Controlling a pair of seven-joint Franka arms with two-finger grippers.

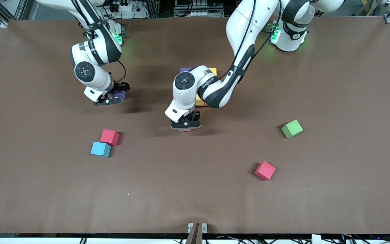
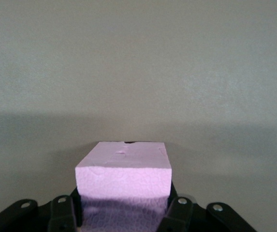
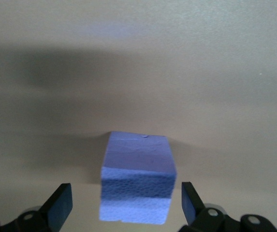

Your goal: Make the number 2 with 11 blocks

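Left wrist view: the left arm's jaws are clamped on a pale pink cube [image 2: 123, 179], gripping low on two opposite side faces, so the upper half and the flat top stand free above the fingers [image 2: 179, 210]. The foam looks matte and finely grained, so it should be very light, a little yielding and not slippery. A gentle squeeze square across parallel faces ought to hold it, while a hard pinch or a corner grip would likely dent or twist it. In the front view this pink cube [image 1: 185, 129] sits low at the table [image 1: 333, 189], just nearer the camera than the started number 2 [image 1: 200, 98]. Of that figure only a purple corner [image 1: 185, 70] and yellow faces [image 1: 212, 71] show past the left arm; how many blocks it has cannot be told. The right arm's jaws stand apart around a purple cube [image 3: 137, 186] with a gap on each side, touching nothing; that purple cube [image 1: 122, 94] lies toward the right arm's end of the table, turned slightly askew to the fingers, so closing may nudge it square. Nearer the camera lie a red cube [image 1: 110, 137] touching a light blue cube [image 1: 100, 149]. Toward the left arm's end lie another red-pink cube [image 1: 265, 170] and the green cube [image 1: 291, 128], well apart.
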